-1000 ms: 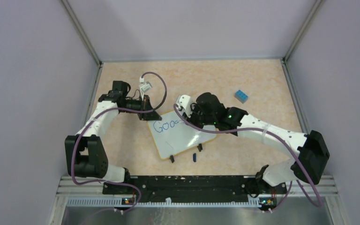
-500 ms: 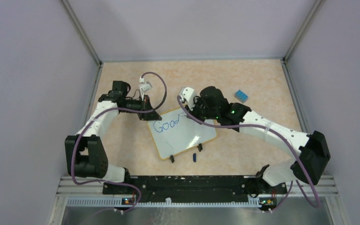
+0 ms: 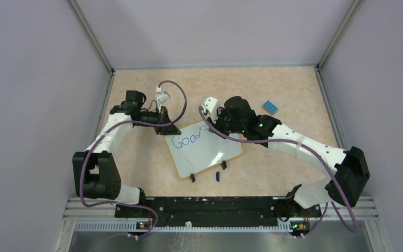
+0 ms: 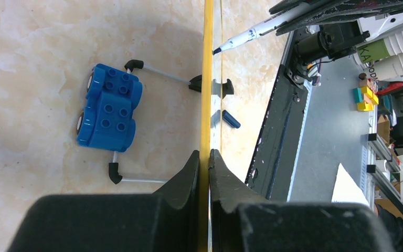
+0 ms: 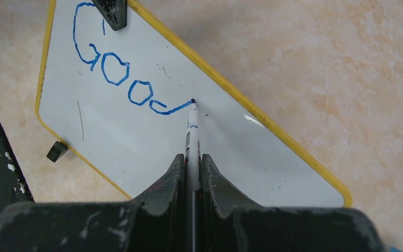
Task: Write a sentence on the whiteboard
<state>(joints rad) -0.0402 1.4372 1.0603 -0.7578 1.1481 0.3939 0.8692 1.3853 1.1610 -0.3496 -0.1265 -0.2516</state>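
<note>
Top external view shows one whiteboard [image 3: 204,152] resting on the table [image 3: 294,84] at the middle, between the two arms. Its two black clip feet [image 3: 192,177] sit along its near edge. One small dark blue cap [image 3: 217,176] lies on the table between those feet, just beside the board. One blue block [image 3: 271,107] sits well apart from the board, toward the far right.

Left wrist view looks straight along the board's yellow rim. The left gripper [image 4: 209,155] has both fingers pressed together on that rim, at the board's far-left corner. The blue block shows here with studs on top and wheels at its sides.

Right wrist view shows the right gripper [image 5: 191,160] pinching one marker [image 5: 192,131] between its two fingers. The marker's blue tip touches the white surface near the board's far edge.

So far the sentence [image 5: 104,67] is a single line in blue. It has three finished letters, a G and two o's. A fourth, slanting stroke ends exactly at the marker tip. From above the line reads "Good".
</note>
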